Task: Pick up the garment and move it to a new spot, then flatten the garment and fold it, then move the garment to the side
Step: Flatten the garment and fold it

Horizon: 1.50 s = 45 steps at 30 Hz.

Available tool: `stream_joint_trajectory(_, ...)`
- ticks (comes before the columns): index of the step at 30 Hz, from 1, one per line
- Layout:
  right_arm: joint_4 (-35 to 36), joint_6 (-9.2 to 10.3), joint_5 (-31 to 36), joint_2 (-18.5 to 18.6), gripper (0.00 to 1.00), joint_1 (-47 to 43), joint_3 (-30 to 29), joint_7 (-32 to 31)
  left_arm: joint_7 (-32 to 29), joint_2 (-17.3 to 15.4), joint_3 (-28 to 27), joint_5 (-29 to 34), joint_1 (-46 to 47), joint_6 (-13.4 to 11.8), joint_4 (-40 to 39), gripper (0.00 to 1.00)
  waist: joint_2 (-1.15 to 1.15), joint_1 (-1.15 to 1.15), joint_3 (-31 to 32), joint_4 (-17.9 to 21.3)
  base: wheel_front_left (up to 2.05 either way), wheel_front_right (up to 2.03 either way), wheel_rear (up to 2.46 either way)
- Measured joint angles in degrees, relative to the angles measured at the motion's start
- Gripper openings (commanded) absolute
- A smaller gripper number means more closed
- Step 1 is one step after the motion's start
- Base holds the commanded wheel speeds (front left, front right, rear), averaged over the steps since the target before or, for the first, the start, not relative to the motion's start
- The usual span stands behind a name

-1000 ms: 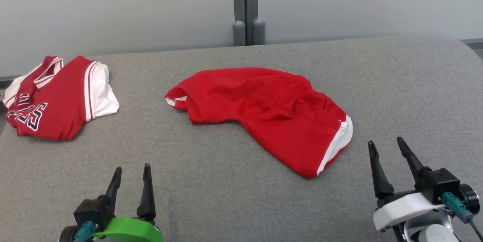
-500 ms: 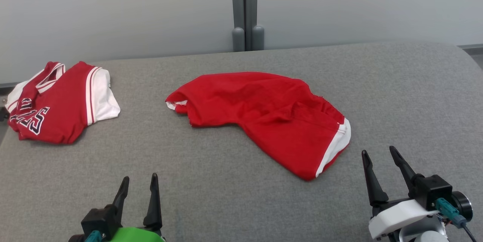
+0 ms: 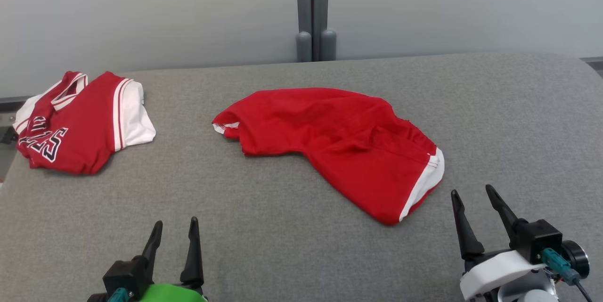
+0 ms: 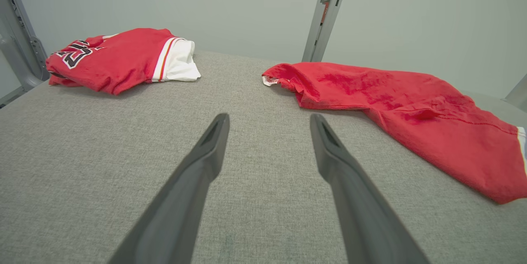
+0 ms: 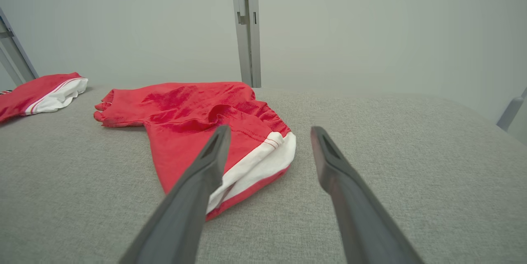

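Observation:
A crumpled red garment [image 3: 339,142] with a white band at its near right end lies in the middle of the grey table [image 3: 282,245]; it also appears in the left wrist view [image 4: 403,107] and the right wrist view [image 5: 193,120]. My left gripper [image 3: 175,221] hovers open near the front edge, well short of the cloth, fingers [image 4: 206,161] spread over bare table. My right gripper [image 3: 472,190] is open just to the near right of the white band, and its left finger [image 5: 197,181] overlaps the band in its own view. Neither gripper holds anything.
A folded red and white jersey [image 3: 80,123] with dark lettering rests at the table's far left corner [image 4: 119,56]. A grey post [image 3: 314,10] stands behind the far edge against a pale wall. Bare grey surface stretches to the right of the garment and along the front.
The head view has shifted slightly. Both grippers sit a little lower in it than a second ago, still open. Neither garment has moved on the table.

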State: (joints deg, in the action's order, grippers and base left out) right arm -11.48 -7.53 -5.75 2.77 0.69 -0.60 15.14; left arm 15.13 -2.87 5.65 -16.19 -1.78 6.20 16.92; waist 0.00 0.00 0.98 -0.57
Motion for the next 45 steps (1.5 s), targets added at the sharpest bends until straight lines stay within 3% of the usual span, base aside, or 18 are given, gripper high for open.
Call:
stream_joint_trajectory(7,-5.09,0.00,1.43,-0.02,1.00,2.98,-0.05,0.00,0.00,0.01,0.70,0.59,0.20,-0.01,-0.54,1.00,0.00,0.00,-1.50,-1.55,0.00,0.00,0.00)
stream_joint_trajectory(21,-23.97,0.00,3.75,-0.04,1.00,16.27,-3.35,0.00,0.00,0.04,3.34,-0.35,3.86,-0.45,-0.33,1.00,0.00,0.00,-7.62,-7.20,0.00,0.00,0.00)
stream_joint_trajectory(35,-26.42,0.00,1.18,-0.04,1.00,19.91,-5.77,0.00,0.00,0.03,3.11,-0.67,4.58,-0.91,-0.63,1.00,0.00,0.00,-10.20,-9.83,0.00,0.00,0.00)
stream_joint_trajectory(36,-26.36,0.00,1.08,-0.03,0.91,20.08,-5.73,0.00,0.00,0.03,3.09,-0.67,4.60,-0.91,-0.68,1.00,0.00,0.00,-10.20,-9.78,0.00,0.00,0.00)
stream_joint_trajectory(38,-26.37,0.00,0.79,-0.02,0.48,20.28,-5.46,0.00,0.00,0.04,3.04,-0.66,4.69,-0.91,-0.71,1.00,0.00,0.00,-10.19,-9.67,0.00,0.00,0.00)
stream_joint_trajectory(41,-26.69,0.00,0.70,-0.02,0.24,20.58,-4.74,0.00,0.00,0.04,3.07,-0.66,4.71,-0.91,-0.70,1.00,0.00,0.00,-10.18,-9.61,0.00,0.00,0.00)
stream_joint_trajectory(45,-25.18,0.00,0.83,-0.01,0.01,21.39,-4.15,0.00,0.00,0.04,3.13,-0.66,4.72,-0.91,-0.67,1.00,0.00,0.00,-10.07,-9.63,0.00,0.00,0.00)
